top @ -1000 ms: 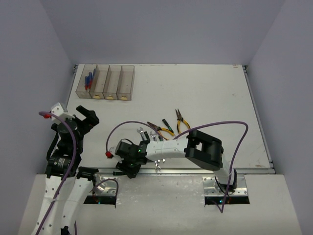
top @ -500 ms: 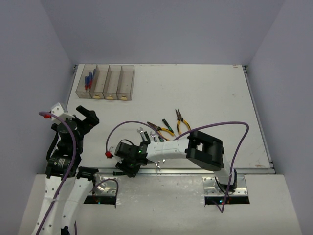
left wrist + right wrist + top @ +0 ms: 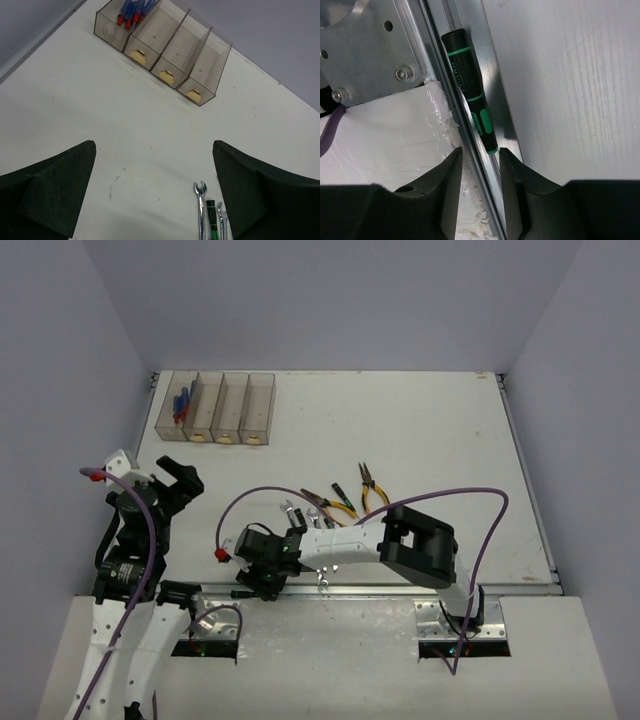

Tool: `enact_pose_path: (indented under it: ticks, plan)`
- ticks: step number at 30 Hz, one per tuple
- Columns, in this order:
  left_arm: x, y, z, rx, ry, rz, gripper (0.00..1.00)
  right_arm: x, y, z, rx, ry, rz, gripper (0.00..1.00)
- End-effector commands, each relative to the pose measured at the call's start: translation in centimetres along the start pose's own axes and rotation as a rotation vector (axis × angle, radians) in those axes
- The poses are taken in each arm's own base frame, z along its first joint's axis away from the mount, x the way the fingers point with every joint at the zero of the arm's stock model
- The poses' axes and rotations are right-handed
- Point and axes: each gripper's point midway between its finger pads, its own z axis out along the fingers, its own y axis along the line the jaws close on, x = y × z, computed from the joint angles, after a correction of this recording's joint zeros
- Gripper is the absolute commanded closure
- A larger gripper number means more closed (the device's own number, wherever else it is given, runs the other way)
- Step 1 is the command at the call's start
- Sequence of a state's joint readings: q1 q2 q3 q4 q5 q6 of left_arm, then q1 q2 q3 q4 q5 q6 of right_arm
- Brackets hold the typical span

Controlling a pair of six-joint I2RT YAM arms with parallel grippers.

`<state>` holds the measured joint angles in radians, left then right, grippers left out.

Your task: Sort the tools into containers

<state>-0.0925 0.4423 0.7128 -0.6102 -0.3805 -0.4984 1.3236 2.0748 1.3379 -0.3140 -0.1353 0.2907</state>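
The containers (image 3: 215, 408) stand at the far left of the table, several blue-handled screwdrivers (image 3: 181, 402) in the leftmost bin. They also show in the left wrist view (image 3: 165, 50). A black/green screwdriver (image 3: 470, 90) lies in the metal rail at the table's near edge. My right gripper (image 3: 480, 160) is open and straddles that rail, the screwdriver's near end just between its fingertips. In the top view the right gripper (image 3: 262, 575) sits low at the near edge. My left gripper (image 3: 175, 480) is open and empty, held above the left side of the table.
Silver wrenches (image 3: 290, 512), another black/green screwdriver (image 3: 212, 220) and yellow-handled pliers (image 3: 372, 490) lie in a cluster mid-table beside the right arm. An aluminium base plate (image 3: 370, 45) with bolts and white wrapping borders the rail.
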Motion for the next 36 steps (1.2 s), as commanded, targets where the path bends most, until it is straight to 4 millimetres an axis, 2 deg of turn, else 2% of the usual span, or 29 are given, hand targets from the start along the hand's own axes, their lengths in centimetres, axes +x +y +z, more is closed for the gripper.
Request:
enact_pose_path:
  ticks: [1, 5, 6, 8, 11, 18, 25, 28, 33, 36]
  plan:
    - [-1.9, -1.3, -0.6, 0.049, -0.055, -0.023, 0.0, 1.8, 0.9, 0.6, -0.053, 0.071, -0.029, 0.64]
    - [-2.0, -1.3, -0.7, 0.051, -0.056, -0.023, 0.0, 2.4, -0.3, 1.2, 0.004, 0.08, -0.021, 0.65]
    - [-2.0, -1.3, -0.7, 0.051, -0.056, -0.023, 0.0, 2.2, -0.4, 1.3, 0.017, 0.077, -0.007, 0.66]
    - [-2.0, -1.3, -0.6, 0.051, -0.056, -0.023, 0.0, 1.9, -1.9, 1.4, 0.107, 0.065, 0.019, 0.68]
    - [-1.9, -1.3, -0.6, 0.051, -0.054, -0.022, 0.0, 1.1, -2.3, 0.8, 0.118, 0.027, 0.05, 0.68]
    - [-1.9, -1.4, -0.5, 0.054, -0.053, -0.02, 0.0, -1.6, -1.5, -1.7, 0.083, -0.05, 0.034, 0.66]
    - [-1.8, -1.5, -0.5, 0.056, -0.048, -0.017, 0.0, -2.2, -1.1, -3.2, 0.064, -0.073, 0.018, 0.66]
    - [-1.8, -1.4, -0.5, 0.056, -0.05, -0.018, 0.0, -2.2, -1.1, -3.0, 0.047, -0.067, 0.005, 0.66]
    - [-1.9, -1.4, -0.5, 0.056, -0.053, -0.019, 0.0, -1.0, 0.4, -1.9, -0.045, -0.033, -0.015, 0.66]
    - [-1.9, -1.4, -0.5, 0.056, -0.053, -0.019, 0.0, 0.0, 0.6, -1.2, -0.058, -0.025, -0.036, 0.67]
